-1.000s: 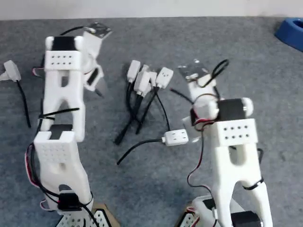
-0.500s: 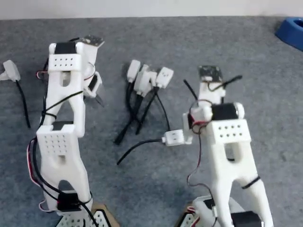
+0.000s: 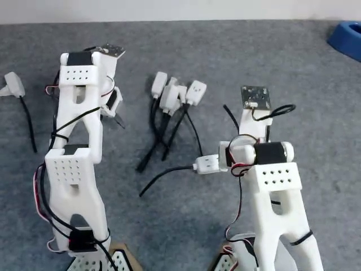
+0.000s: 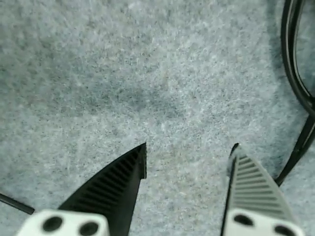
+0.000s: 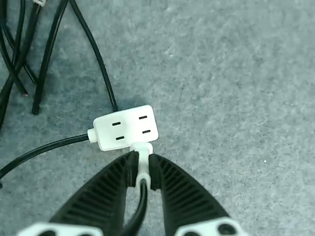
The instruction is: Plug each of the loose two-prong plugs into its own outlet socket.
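The right gripper pinches a plug above the outlet block's near edge, not yet seating it, while the left gripper gapes empty.

High view looks down over the whole surface; wrist views hover close above it, the right one sharing the outlet socket.

Two arms, seven cord ends (four bunched), one dish.
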`<state>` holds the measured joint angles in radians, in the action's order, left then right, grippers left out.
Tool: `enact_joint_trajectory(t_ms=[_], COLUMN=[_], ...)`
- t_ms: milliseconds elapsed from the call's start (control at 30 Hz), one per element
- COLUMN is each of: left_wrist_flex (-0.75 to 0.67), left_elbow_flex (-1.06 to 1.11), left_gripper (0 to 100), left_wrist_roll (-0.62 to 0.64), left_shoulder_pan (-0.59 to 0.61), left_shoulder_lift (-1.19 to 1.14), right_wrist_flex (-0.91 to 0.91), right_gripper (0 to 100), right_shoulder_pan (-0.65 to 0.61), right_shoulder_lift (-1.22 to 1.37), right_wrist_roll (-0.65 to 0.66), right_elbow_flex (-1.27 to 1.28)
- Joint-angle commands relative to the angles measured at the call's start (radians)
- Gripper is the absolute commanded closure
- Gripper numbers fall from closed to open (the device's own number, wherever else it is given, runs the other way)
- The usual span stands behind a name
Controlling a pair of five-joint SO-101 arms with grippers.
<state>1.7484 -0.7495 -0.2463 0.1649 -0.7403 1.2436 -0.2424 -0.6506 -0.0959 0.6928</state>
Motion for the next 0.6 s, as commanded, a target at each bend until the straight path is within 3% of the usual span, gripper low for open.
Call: enact_joint_trajectory(t_ms=[0,267,567], left_wrist_flex=[-0.008,-0.006,-0.012], left_elbow_flex=[-0.016,-0.015,0.051], left_gripper=[73,73,73], left_wrist_roll=[0.005,0.005,0.003], left_shoulder_pan=[-0.012,-0.007,-0.007], left_shoulder_lift=[0.012,0.012,0.012], right_wrist_flex=[0.001,0.059,-0.068], right_gripper=[99.2,99.2,99.2], right_shoulder_pan=[-0.056,-0.064,-0.071], right_shoulder_lift=[0.059,0.219,0.228], right_wrist_roll=[0.017,0.040,0.077], right_elbow_flex=[-0.070,-0.268,-0.166])
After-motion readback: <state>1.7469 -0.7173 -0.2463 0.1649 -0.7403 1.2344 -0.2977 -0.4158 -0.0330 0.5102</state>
